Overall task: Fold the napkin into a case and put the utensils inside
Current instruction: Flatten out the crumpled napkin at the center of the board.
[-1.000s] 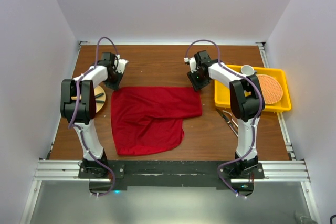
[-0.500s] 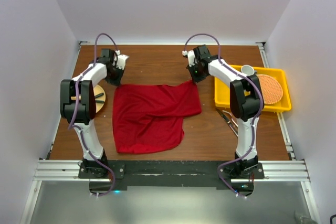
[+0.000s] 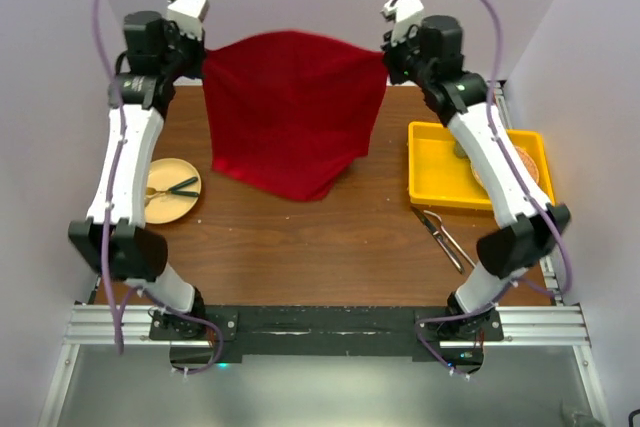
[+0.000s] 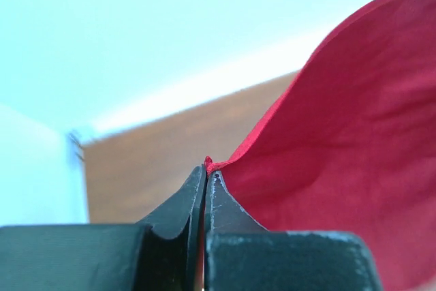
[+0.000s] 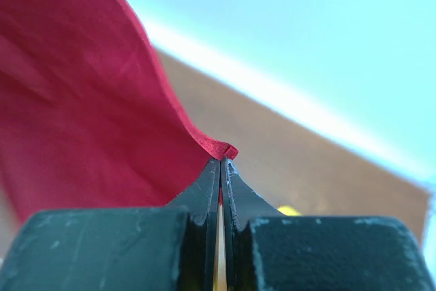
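The left gripper (image 4: pixel 206 168) and right gripper (image 5: pixel 220 161) are pinching the 2 top corners of the napkin (image 3: pixel 290 112), which is hanging over the far table (image 3: pixel 300 247). For a flat spread, I think both should be lowering together, pulling it tight.

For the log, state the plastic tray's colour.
The tray is plain yellow, clearest in the top external view.

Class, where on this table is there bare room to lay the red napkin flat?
Bare wood across the middle of the table, between the round plate and the utensils. Crowded on the right: utensils beside the yellow tray.
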{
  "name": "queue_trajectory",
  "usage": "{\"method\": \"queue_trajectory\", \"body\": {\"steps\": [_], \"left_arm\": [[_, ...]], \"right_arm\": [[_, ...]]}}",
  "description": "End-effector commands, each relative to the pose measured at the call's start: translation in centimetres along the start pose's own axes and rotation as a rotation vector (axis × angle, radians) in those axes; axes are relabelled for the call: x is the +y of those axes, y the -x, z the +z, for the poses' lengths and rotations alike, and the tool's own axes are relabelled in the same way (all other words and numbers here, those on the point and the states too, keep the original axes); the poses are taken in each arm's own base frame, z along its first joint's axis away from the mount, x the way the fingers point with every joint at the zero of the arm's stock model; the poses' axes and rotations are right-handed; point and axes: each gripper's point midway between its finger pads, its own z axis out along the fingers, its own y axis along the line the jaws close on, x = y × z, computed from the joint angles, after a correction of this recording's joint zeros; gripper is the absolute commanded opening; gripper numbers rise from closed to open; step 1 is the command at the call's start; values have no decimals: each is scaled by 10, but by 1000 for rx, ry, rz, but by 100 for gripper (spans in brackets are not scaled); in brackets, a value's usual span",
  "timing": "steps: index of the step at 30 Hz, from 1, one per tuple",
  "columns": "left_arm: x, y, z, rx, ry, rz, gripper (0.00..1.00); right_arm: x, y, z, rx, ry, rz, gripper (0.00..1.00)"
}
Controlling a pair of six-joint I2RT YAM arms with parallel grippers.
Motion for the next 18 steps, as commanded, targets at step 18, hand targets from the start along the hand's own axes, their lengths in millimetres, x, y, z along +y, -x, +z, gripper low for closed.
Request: {"method": "queue_trajectory", "body": {"steps": [18], "left_arm": [[-73, 98, -311, -663, -30, 195, 0]], "right_arm": [[31, 106, -284, -569, 96, -161, 0]]}}
